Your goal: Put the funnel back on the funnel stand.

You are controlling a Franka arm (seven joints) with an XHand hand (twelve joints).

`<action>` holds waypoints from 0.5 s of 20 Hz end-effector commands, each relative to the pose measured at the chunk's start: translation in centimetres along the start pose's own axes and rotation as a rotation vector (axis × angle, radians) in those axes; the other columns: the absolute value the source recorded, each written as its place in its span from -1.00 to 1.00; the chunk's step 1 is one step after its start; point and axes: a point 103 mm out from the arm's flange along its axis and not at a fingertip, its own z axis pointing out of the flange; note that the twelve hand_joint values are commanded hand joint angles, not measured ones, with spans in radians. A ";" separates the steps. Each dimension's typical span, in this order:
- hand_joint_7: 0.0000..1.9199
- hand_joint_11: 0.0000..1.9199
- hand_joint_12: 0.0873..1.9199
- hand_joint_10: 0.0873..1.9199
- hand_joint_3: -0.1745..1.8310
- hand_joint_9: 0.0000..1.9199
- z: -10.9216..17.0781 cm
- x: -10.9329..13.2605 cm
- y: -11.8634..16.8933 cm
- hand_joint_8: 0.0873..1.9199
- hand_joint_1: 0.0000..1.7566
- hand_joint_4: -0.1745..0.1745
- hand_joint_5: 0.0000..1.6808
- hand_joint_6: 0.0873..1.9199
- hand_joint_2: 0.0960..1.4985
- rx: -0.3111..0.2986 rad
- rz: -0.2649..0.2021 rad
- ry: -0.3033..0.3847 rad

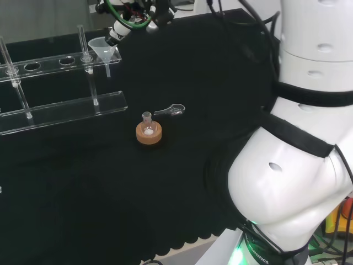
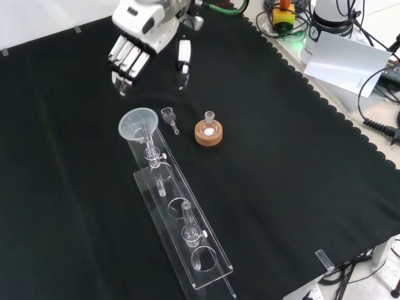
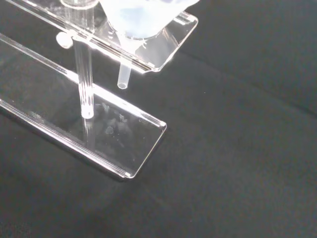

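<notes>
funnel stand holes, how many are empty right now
3 that I can see. On the funnel stand, the end hole nearest the robot hand holds the funnel; three empty holes follow along the top plate.

Lab bench: black cloth [image 2: 300, 187], clear funnel stand [image 2: 187, 244], small flask [image 2: 208, 124].

We record the cloth [image 2: 300, 187] as plain black with a scalloped edge. The funnel [image 2: 138, 124] is clear with a faint milky tint, and the funnel stand [image 2: 187, 250] is colourless clear plastic. The hand [image 2: 134, 53] is white with black finger segments. The cork ring [image 2: 208, 134] is tan-orange; the small flask [image 1: 147, 124] on it is clear glass with a white spot inside. A green cable [image 1: 132, 21] runs by the hand.
</notes>
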 end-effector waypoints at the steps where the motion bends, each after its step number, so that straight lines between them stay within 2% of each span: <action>1: -0.91 -0.75 0.47 -0.25 -0.94 -0.71 -0.6 0.1 -6.8 -0.33 -0.36 -0.33 -0.74 -1.00 0.22 -0.092 0.102 0.114; 5: -0.85 -0.72 0.45 -0.28 -0.93 -0.64 0.6 0.3 -10.0 -0.31 -0.35 -0.34 -0.70 -1.00 0.28 -0.083 0.146 0.146; 10: -0.83 -0.71 0.45 -0.28 -0.93 -0.62 1.7 1.2 -12.8 -0.30 -0.34 -0.35 -0.68 -1.00 0.29 -0.082 0.176 0.169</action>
